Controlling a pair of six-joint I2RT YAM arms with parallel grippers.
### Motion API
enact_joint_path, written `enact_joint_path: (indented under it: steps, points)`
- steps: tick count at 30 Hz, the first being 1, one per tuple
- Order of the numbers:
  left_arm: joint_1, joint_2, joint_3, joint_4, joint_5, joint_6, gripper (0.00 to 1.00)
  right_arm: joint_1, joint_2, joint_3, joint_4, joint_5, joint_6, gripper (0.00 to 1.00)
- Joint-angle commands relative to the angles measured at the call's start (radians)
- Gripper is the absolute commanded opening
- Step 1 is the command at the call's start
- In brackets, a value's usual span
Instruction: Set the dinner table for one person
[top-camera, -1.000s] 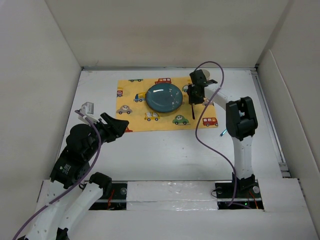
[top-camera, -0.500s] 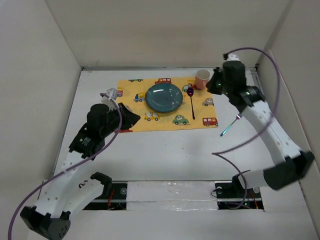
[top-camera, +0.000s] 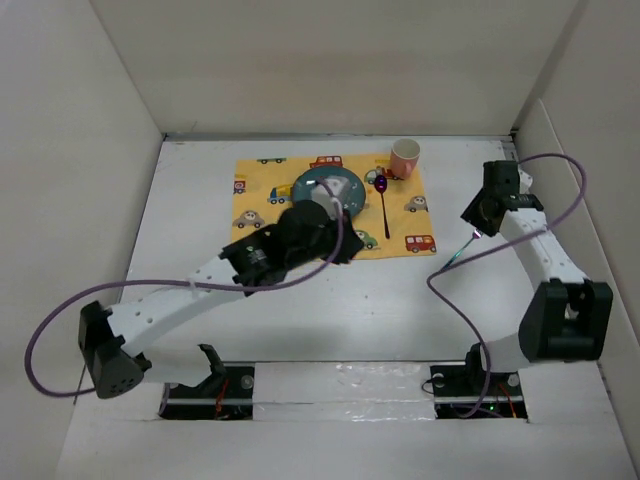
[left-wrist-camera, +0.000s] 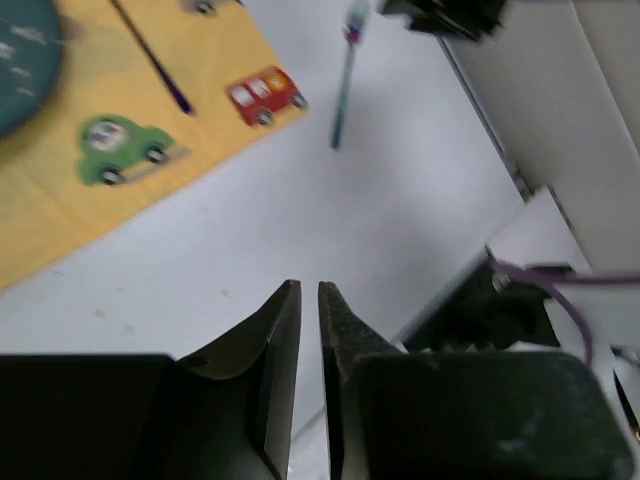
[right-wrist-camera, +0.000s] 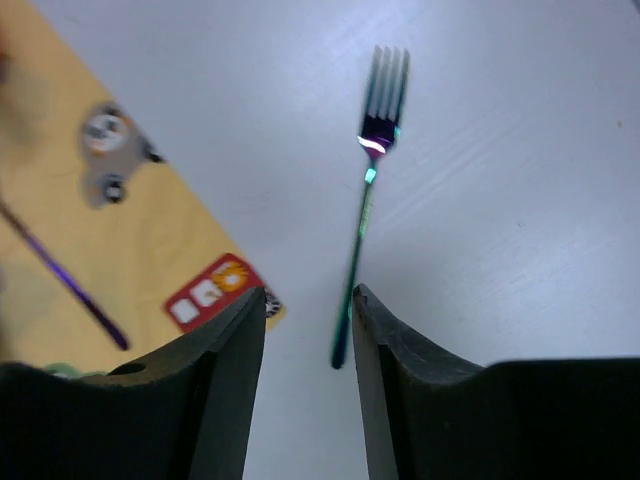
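A white tabletop (top-camera: 350, 300) fills the walled workspace and carries a yellow mat printed with cars (top-camera: 262, 175) toward its far side. On the mat are a teal plate (top-camera: 350, 190), partly hidden by the left arm, and a purple spoon (top-camera: 384, 205) just right of the plate. A pink cup (top-camera: 405, 157) stands at the mat's far right corner. The left gripper (left-wrist-camera: 308, 320) hovers over bare tabletop by the mat's near edge, clenched on nothing. The right gripper (right-wrist-camera: 305, 300) hangs released above a shiny fork (right-wrist-camera: 365, 220), which lies flat on the tabletop right of the mat.
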Motion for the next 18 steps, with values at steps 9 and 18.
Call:
enact_joint_path:
  steps: [9,18]
  points:
    - [-0.377,-0.040,-0.197,0.074,-0.298,-0.210,0.33,-0.087,0.360,0.165,-0.012,0.003,-0.048,0.44]
    - [-0.377,-0.267,-0.337,0.043,-0.352,-0.289,0.36,-0.097,0.479,0.148,-0.012,-0.029,-0.051,0.35]
